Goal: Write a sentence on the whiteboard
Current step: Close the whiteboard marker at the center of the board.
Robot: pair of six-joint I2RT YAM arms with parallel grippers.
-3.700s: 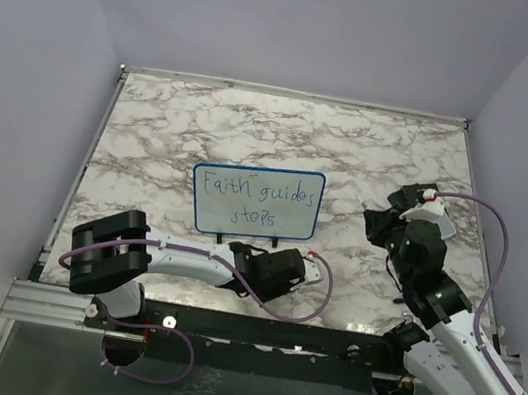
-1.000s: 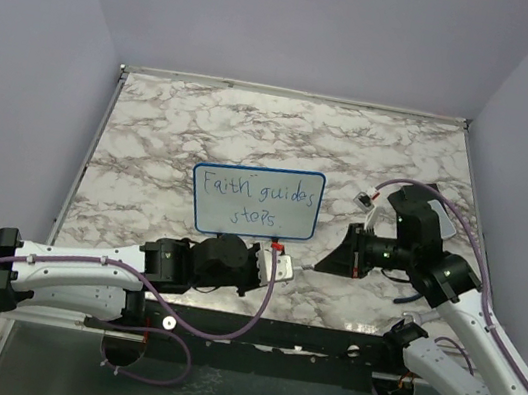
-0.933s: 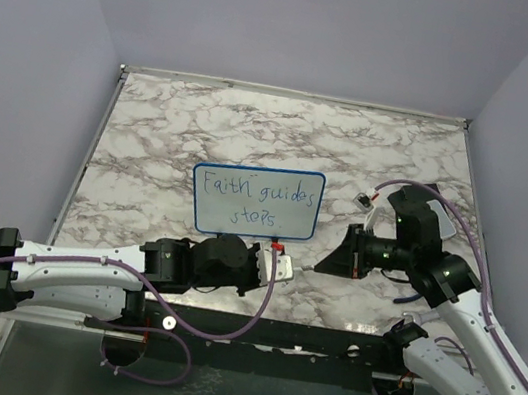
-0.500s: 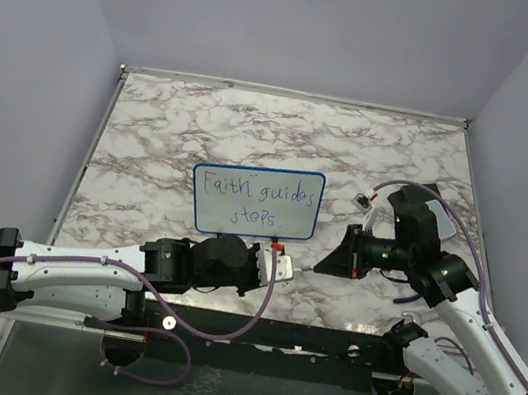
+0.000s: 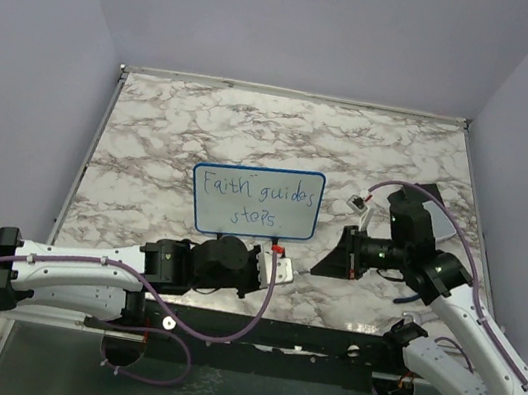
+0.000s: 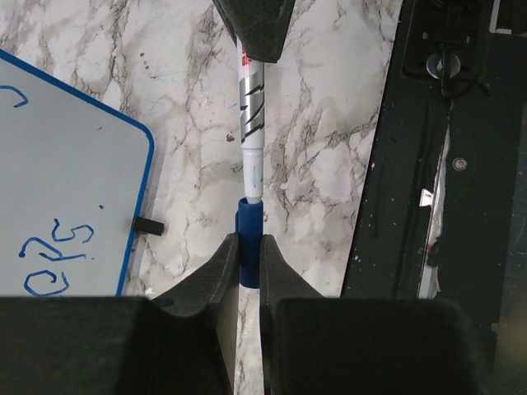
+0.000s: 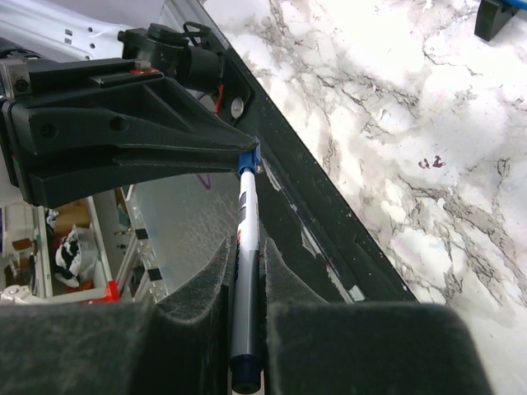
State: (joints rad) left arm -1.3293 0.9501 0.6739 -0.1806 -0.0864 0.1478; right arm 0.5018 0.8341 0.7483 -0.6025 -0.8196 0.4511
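Overhead first: the whiteboard (image 5: 206, 213) stood upright on its two black feet mid-table, with the sentence (image 5: 245, 191) in thin blue ink across it, so I judged the writing done and the capping in hand. The left gripper (image 5: 285, 264) and right gripper (image 5: 321, 266) met nose to nose just in front of the board's lower right corner. Left wrist: my left jaws were clenched on the blue cap (image 6: 249, 239), a short plastic sleeve. The marker (image 6: 251, 123), a slim glossy white barrel with black-and-grey print, had its tip at the cap's mouth, not seated. Right wrist: the right jaws were clamped on the barrel towards its tail. Risks: a slight tilt between the arms could jam the nib on the cap rim. The smooth barrel could slip back through the pads under push. A sideways jolt could topple the light board. The table (image 5: 154, 128) was a grey-veined marble pattern.
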